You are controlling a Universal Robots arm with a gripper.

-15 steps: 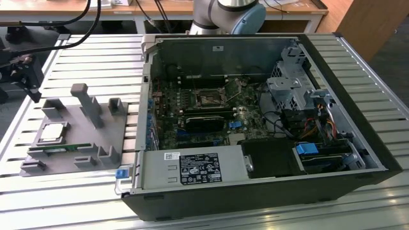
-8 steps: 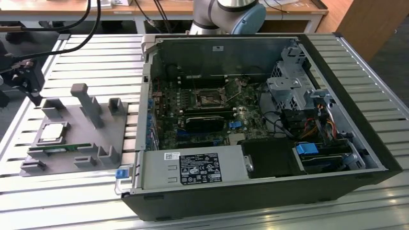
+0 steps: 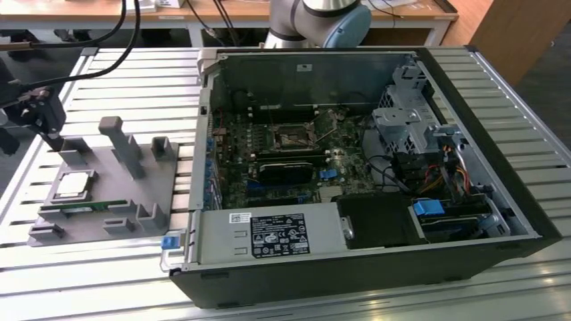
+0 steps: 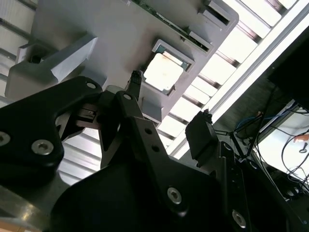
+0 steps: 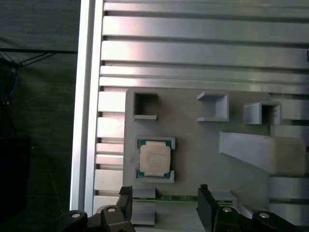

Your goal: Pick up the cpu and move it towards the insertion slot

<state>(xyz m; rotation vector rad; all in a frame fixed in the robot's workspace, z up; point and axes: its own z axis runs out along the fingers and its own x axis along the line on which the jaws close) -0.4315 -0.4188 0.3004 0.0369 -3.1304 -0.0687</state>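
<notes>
The cpu [image 3: 73,186] lies flat in a square recess of a grey fixture [image 3: 98,221] on the slatted table, at the exterior view's left. Its shiny top also shows in both wrist views [image 5: 155,158] [image 4: 164,71]. My gripper [image 3: 49,130] hangs above the fixture, a little off from the cpu. It is open [image 5: 164,197], and its two black fingertips [image 5: 125,197] hold nothing between them. The insertion slot [image 3: 291,138] is a dark square socket in a metal frame on the circuit board inside the open computer case [image 3: 499,221].
The fixture carries upright grey posts [image 3: 120,144] and a thin green circuit strip [image 3: 85,208] close to the cpu. The case walls stand high around the board. Cables, a drive cage [image 3: 402,124] and a power supply [image 3: 267,234] crowd the case.
</notes>
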